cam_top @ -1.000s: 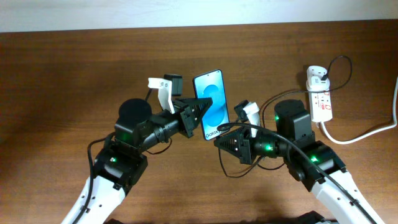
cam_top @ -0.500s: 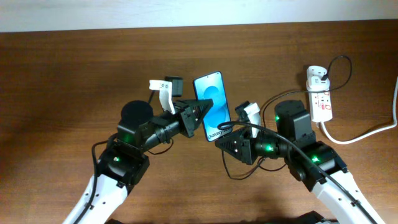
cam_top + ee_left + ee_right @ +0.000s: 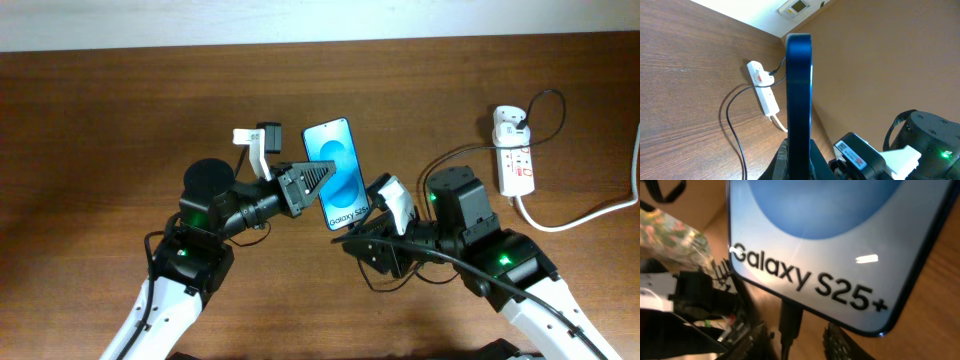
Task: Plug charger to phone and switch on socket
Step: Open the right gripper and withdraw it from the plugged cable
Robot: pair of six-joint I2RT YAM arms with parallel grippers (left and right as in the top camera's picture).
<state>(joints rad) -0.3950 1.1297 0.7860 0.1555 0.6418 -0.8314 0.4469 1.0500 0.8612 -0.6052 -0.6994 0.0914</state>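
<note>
Nearest the robot, the right gripper points left and down at the lower end of the phone. The small black plug tip of the thin black charger cable stands between its two dark fingers. The right wrist view shows a gap on each side of the plug, so I cannot tell whether they pinch it lower down. The plug tip touches the bottom edge of the slim black-edged smartphone, just under the "Galaxy S25+" text; whether it is fully seated cannot be made out.

The phone is held above the brown wooden counter, with its light blue screen facing the overhead camera. The left gripper is closed on its left side, and the left wrist view shows the phone edge-on, rising straight from between the fingers.

Farther off at the right, well apart from the phone, the small white rectangular power strip with red markings lies flat. A white adapter sits at its far end. The black cable loops from there back toward the right arm, and a thick white cord runs off to the right edge.
</note>
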